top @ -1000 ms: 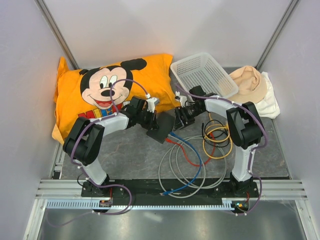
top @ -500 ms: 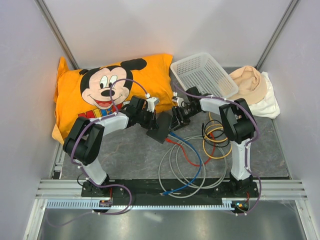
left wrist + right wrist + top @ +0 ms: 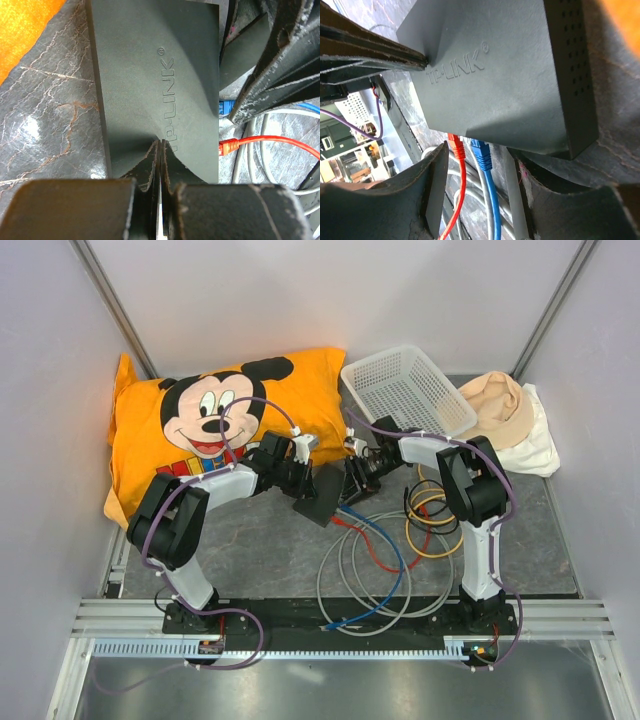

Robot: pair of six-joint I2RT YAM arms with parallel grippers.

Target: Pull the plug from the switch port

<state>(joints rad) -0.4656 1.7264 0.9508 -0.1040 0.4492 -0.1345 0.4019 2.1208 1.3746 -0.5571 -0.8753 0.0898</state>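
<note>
Right wrist view brings the switch (image 3: pixel 505 75) up close: a flat matte-black box lying in the middle of the desk (image 3: pixel 50 115), just near of the orange cushion (image 3: pixel 200 430), its port edge turned toward the cable coils on the right. Two plugs sit side by side in that edge, a red plug (image 3: pixel 456 146) and a blue plug (image 3: pixel 479 150), with a grey cable (image 3: pixel 512 200) beside them; which one is wanted I cannot tell. My left tool (image 3: pixel 159 150) is clenched, its tips together and pressing down on the switch's top face. My right tool (image 3: pixel 482 170) stands released, one finger either side of the plugs, gripping nothing yet. I judge the box light and smooth-shelled, so it would slide toward the pull unless pinned from above. The plugs look like small hard plastic, likely latched, while their leads are soft. I would take hold across the plug body right at the port, not on the lead, and draw straight out.
</note>
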